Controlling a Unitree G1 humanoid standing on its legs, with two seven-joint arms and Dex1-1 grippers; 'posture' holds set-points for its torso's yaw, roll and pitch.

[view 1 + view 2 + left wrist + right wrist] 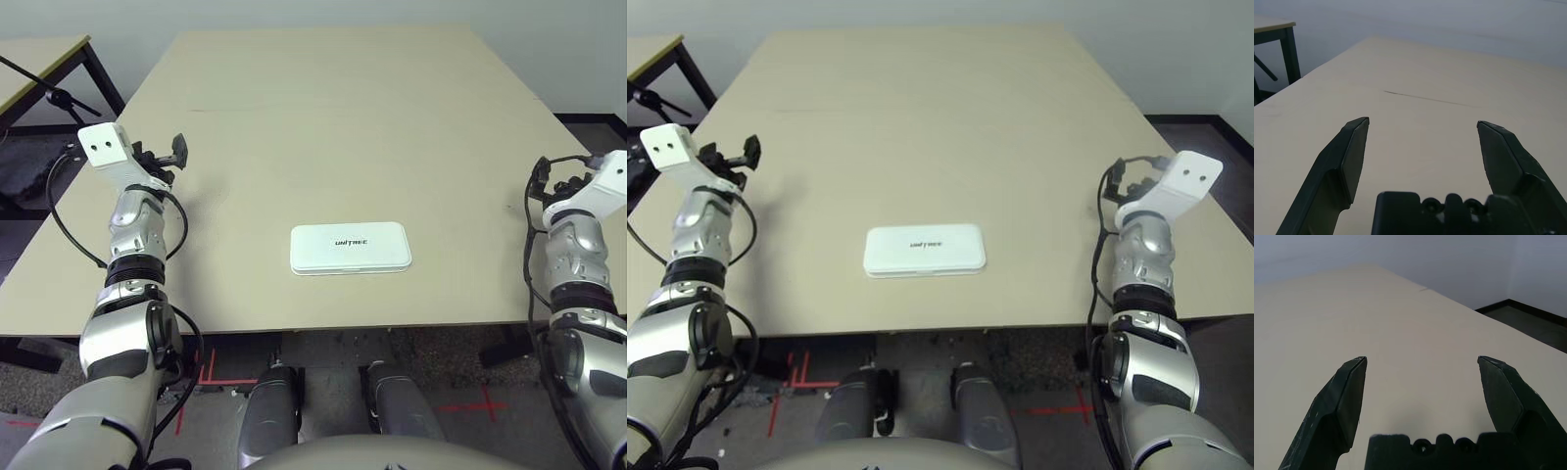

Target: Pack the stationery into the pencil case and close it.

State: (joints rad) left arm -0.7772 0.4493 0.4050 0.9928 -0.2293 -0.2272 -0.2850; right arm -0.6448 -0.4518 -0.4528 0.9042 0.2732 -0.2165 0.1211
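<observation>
On beige table point(323, 117), shut pencil case point(350, 248)

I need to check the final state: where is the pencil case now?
In the left eye view the pencil case lies closed near the front edge of the table, roughly centred between the open left gripper and open right gripper.

Flat white rounded plastic pencil case point(350, 248) lies shut on beige wooden tabletop point(333, 117), near front edge, centred; left tool point(1422, 147) far left, right tool point(1422, 382) far right
</observation>
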